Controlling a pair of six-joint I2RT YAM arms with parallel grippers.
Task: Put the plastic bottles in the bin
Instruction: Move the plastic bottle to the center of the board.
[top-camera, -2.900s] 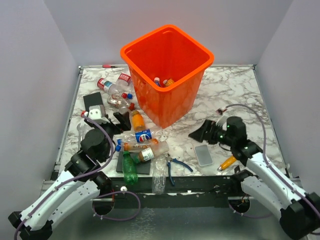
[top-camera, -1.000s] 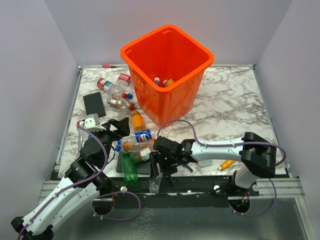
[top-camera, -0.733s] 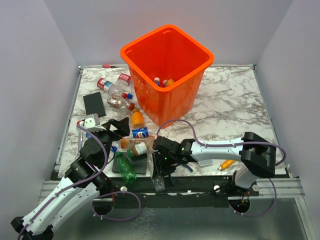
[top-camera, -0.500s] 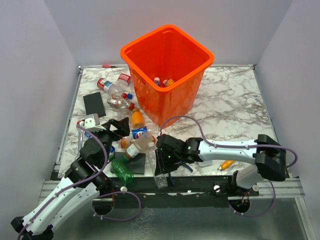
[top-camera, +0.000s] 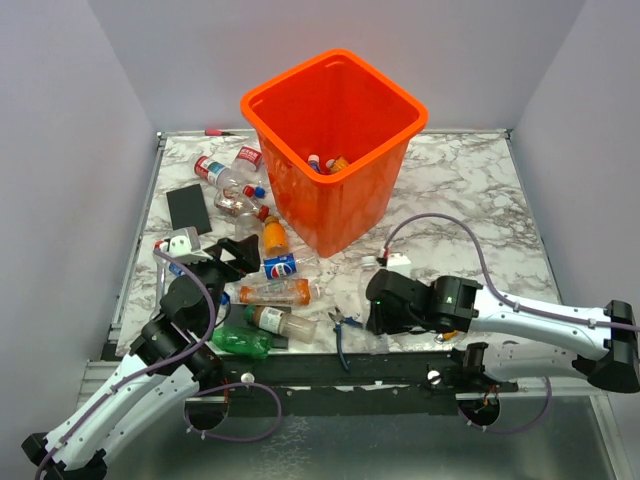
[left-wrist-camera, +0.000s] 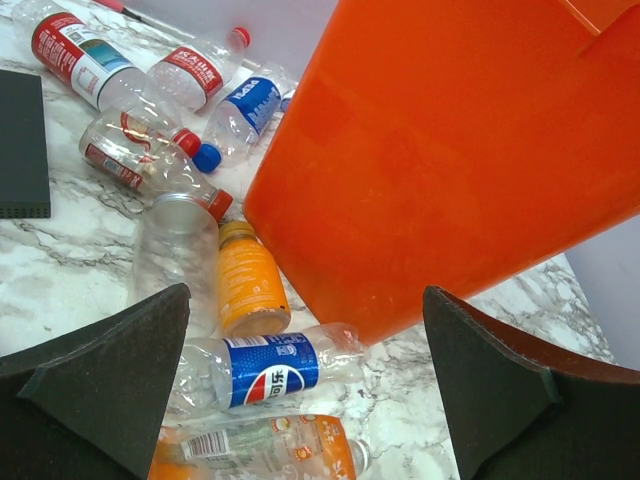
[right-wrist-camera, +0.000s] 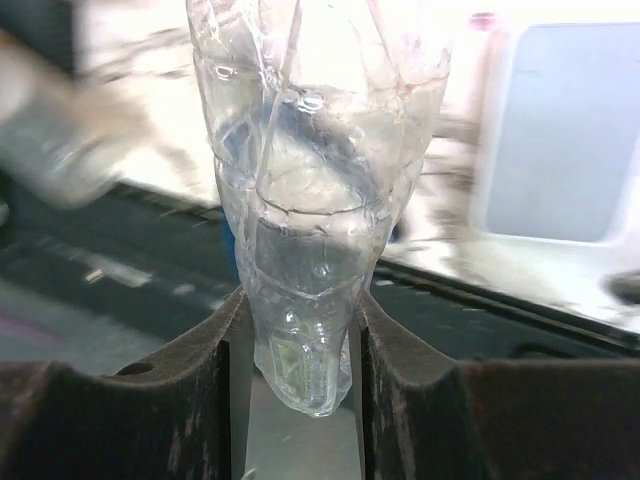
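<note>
The orange bin (top-camera: 335, 150) stands at the back centre with a few bottles inside. My right gripper (top-camera: 378, 320) (right-wrist-camera: 300, 300) hangs low over the front of the table, shut on a crumpled clear bottle (right-wrist-camera: 320, 200) that stands up between its fingers. More plastic bottles lie front left: a Pepsi bottle (top-camera: 283, 265) (left-wrist-camera: 265, 368), an orange one (top-camera: 272, 240) (left-wrist-camera: 248, 285), an orange-label one (top-camera: 275, 292), a green one (top-camera: 240, 342). My left gripper (top-camera: 235, 255) (left-wrist-camera: 305, 300) is wide open high above the table, left of the Pepsi bottle, holding nothing.
Several more bottles (top-camera: 228, 185) lie at the back left beside a black pad (top-camera: 190, 207). Blue-handled pliers (top-camera: 345, 330) lie left of my right gripper. A pale grey-blue slab (right-wrist-camera: 560, 130) lies just right of the held bottle. A red pen (top-camera: 215, 132) lies along the far edge.
My right gripper closed on the clear bottle at the front edge and swung right with it. The bottles front left shifted; the green one now lies sideways. The left arm stayed put.
</note>
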